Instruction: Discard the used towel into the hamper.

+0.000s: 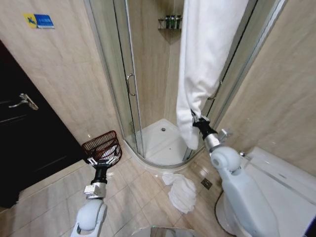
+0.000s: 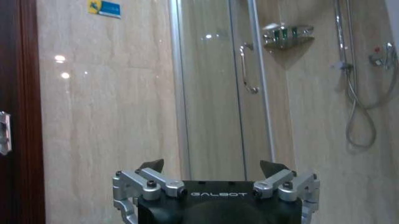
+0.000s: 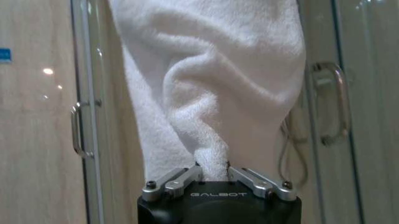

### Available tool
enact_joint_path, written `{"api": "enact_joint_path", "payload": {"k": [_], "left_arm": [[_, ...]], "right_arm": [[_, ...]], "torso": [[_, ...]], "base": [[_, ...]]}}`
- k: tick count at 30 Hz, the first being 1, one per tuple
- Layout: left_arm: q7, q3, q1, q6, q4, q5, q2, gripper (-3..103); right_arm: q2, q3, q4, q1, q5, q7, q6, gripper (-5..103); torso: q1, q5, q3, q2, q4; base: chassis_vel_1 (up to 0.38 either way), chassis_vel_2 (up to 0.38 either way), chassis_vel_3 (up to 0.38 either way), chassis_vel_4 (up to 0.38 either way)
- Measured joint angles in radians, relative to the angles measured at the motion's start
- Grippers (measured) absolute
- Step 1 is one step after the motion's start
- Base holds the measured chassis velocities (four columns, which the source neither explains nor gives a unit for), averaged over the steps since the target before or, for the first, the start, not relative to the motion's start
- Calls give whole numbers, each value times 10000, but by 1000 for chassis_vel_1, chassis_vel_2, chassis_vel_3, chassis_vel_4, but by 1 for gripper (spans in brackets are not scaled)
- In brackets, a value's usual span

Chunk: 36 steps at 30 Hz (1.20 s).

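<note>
A long white towel (image 1: 207, 54) hangs down in front of the shower enclosure. My right gripper (image 1: 197, 118) is shut on its lower part, and the right wrist view shows the towel (image 3: 212, 84) pinched between that gripper's (image 3: 212, 167) closed fingers. The hamper (image 1: 101, 143), a dark reddish-brown wire basket, stands on the floor by the wall to the left of the shower. My left gripper (image 1: 103, 160) is held just in front of it, open and with nothing in it; the left wrist view shows its fingers (image 2: 212, 169) spread and pointing at the wall.
A second white towel (image 1: 180, 190) lies crumpled on the tiled floor beside a floor drain (image 1: 206, 183). The curved glass shower door (image 1: 129, 84) is ahead, a dark door (image 1: 24, 143) to the left, and a white toilet (image 1: 276, 177) at the right.
</note>
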Motion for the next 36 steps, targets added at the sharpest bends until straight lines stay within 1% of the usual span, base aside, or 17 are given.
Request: {"api": "enact_joint_path", "payload": {"k": [2, 8, 11, 12, 14, 15, 17, 19, 20, 22, 23, 25, 26, 29, 30, 32, 36], "left_arm": [[-167, 111, 19, -114, 85, 250, -11, 100], [-369, 236, 152, -128, 86, 273, 10, 100], [-408, 235, 199, -128, 98, 210, 35, 100], [-408, 235, 199, -128, 98, 210, 35, 100], [-412, 198, 234, -129, 81, 184, 46, 100], [-412, 198, 234, -129, 81, 184, 46, 100], [-412, 159, 270, -148, -24, 118, 71, 100], [-410, 130, 293, -165, -90, 92, 90, 100], [-399, 68, 326, -201, -197, 64, 111, 100], [-382, -23, 405, -225, -442, -43, 122, 100], [-382, -23, 405, -225, -442, -43, 122, 100], [-361, -90, 504, -211, -768, -203, 134, 100], [-361, -90, 504, -211, -768, -203, 134, 100], [-477, 83, 510, -271, -800, -107, 110, 100], [-477, 83, 510, -271, -800, -107, 110, 100], [-772, 445, 515, -267, -790, -6, 84, 100], [-888, 637, 516, -36, -1149, 0, 152, 100]], "right_arm": [[89, 77, 0, -374, -306, -46, 107, 4], [331, 349, 25, -1454, -668, -147, 344, 4], [637, 704, 202, -2665, -1068, -463, 556, 4], [637, 704, 202, -2665, -1068, -463, 556, 4], [1004, 1067, 511, -3606, -1625, -657, 876, 4], [1004, 1067, 511, -3606, -1625, -657, 876, 4], [1336, 1418, 1101, -4416, -2149, -783, 1165, 4], [1413, 1548, 1451, -4688, -2308, -799, 1242, 4], [1439, 1737, 2184, -5082, -2485, -799, 1293, 4], [1235, 2042, 3300, -5494, -2536, -580, 1254, 4], [1235, 2042, 3300, -5494, -2536, -580, 1254, 4], [807, 2324, 4279, -5737, -2246, 2, 997, 4], [807, 2324, 4279, -5737, -2246, 2, 997, 4], [406, 2684, 4538, -6175, -1604, 1001, 628, 4], [406, 2684, 4538, -6175, -1604, 1001, 628, 4], [445, 2871, 4539, -6646, -1532, 1450, 669, 4], [498, 3207, 4531, -6822, -1840, 1524, 1004, 4]], "torso": [[0, -1, 0, 0, -1], [0, 1, 0, 0, 1], [0, 1, 0, 0, -2], [0, 1, 0, 0, -2], [0, 2, -1, 0, -3], [0, 2, -1, 0, -3], [0, 2, -1, 0, -3], [0, 4, -1, 0, -3], [0, 4, -1, 0, -3], [-1, -3, -2, 0, -1], [-1, -3, -2, 0, -1], [-1, -6, -3, 2, 0], [-1, -6, -3, 2, 0], [-2, 3, -3, 2, 1], [-2, 3, -3, 2, 1], [-1, 4, -1, 2, 0], [-1, 4, -1, 2, -4]], "base": [[0, 0, 0, 0], [0, 0, 0, 0], [0, 0, 0, 0], [0, 0, 0, 0], [0, 0, 0, 0], [0, 0, 0, 0], [0, 0, 0, 0], [0, 0, 0, 0], [0, 0, 0, 0], [0, 0, 0, 0], [0, 0, 0, 0], [0, 0, 0, 0], [0, 0, 0, 0], [0, 0, 0, 0], [0, 0, 0, 0], [0, 0, 0, 0], [0, 0, 0, 0]]}}
